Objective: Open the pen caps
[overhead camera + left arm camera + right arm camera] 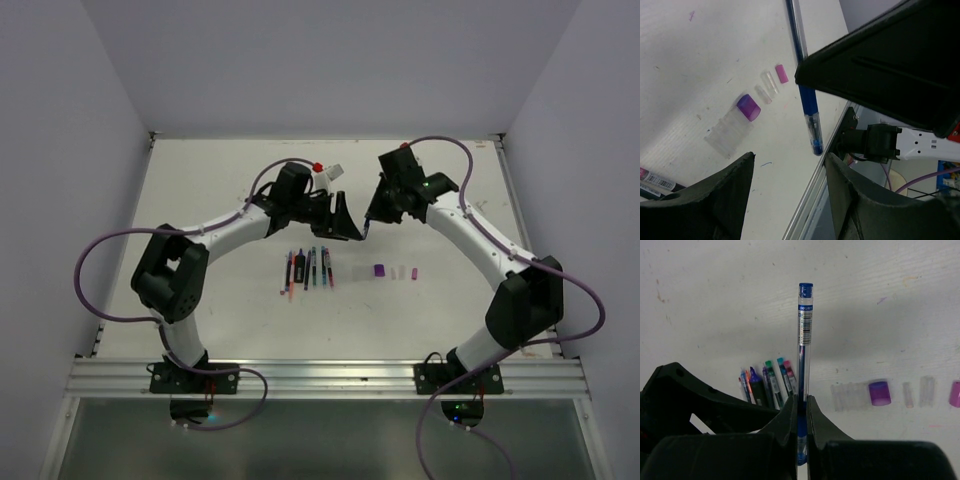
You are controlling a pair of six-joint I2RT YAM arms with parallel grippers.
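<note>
Right, the right gripper (800,402) is clamped on a blue pen (804,325), holding it off the table (240,320), presumably so the left gripper (790,159), jaws wide apart, can reach its end, while loose caps (879,393) lie beside the other pens (310,268).

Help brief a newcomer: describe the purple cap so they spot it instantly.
On the table lies a cluster of pens. Right of it runs a row of caps: the purple cap is the only violet one, the rest clear or pink.
</note>
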